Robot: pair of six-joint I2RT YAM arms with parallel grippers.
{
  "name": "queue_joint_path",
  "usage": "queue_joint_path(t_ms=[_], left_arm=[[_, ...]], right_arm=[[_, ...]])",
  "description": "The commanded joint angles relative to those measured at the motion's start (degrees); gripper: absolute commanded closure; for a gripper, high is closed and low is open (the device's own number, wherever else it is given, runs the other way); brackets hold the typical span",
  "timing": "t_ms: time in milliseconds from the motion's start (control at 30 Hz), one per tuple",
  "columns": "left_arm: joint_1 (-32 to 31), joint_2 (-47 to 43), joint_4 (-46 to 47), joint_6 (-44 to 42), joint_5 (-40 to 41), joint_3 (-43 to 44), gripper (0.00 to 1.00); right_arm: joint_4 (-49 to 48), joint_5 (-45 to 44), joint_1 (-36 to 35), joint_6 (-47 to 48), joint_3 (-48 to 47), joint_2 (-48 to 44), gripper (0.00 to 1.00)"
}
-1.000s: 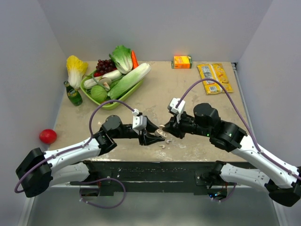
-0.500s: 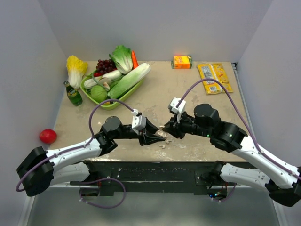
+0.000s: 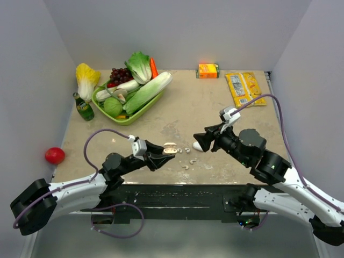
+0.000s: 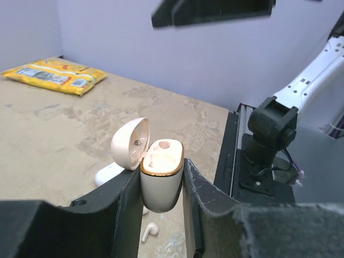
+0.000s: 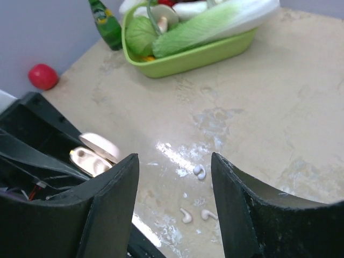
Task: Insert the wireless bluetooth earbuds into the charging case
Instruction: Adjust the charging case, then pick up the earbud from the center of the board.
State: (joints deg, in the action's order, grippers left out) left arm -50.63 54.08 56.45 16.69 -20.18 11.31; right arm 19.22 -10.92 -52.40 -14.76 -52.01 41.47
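The charging case, cream-white with a gold rim, stands upright and open, with my left gripper shut on its body. Its lid hangs open to the left and the tan cavities look empty. From above, the case is at the tips of the left gripper. Small white earbuds lie loose on the table below my right gripper, which is open and holds nothing. The right gripper hovers right of the case. One earbud shows under the held case.
A white rounded object lies on the table under the right gripper. A green tray of vegetables, a green bottle and a red ball are at the left. An orange carton and a yellow packet sit at the back right.
The right gripper has opened and pulled back to the right, away from the case. The left gripper has shut on the case and drawn back left with it.
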Motion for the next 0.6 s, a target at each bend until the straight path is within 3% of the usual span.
queue_joint_path(t_ms=[0, 200, 333, 533, 567], left_arm=[[0.18, -3.02, 17.17, 3.52, 9.54, -6.90, 1.00], [0.36, 0.66, 29.49, 5.98, 8.24, -11.31, 1.00], [0.27, 4.00, 30.83, 6.51, 7.26, -11.31, 1.00], [0.18, 6.56, 38.29, 6.25, 9.20, -15.52, 1.00], [0.18, 6.82, 39.26, 6.08, 9.11, -16.05, 1.00]], right_arm=[[-5.06, -3.85, 0.11, -7.63, 9.79, 0.10, 0.41], [-8.15, -1.30, 0.19, -10.81, 16.40, 2.73, 0.41], [-7.71, -2.52, 0.19, -12.04, 17.38, 7.29, 0.43], [-10.68, -1.04, 0.11, -15.12, 21.51, 12.75, 0.55], [-10.96, -1.21, 0.11, -15.21, 21.95, 13.97, 0.62]])
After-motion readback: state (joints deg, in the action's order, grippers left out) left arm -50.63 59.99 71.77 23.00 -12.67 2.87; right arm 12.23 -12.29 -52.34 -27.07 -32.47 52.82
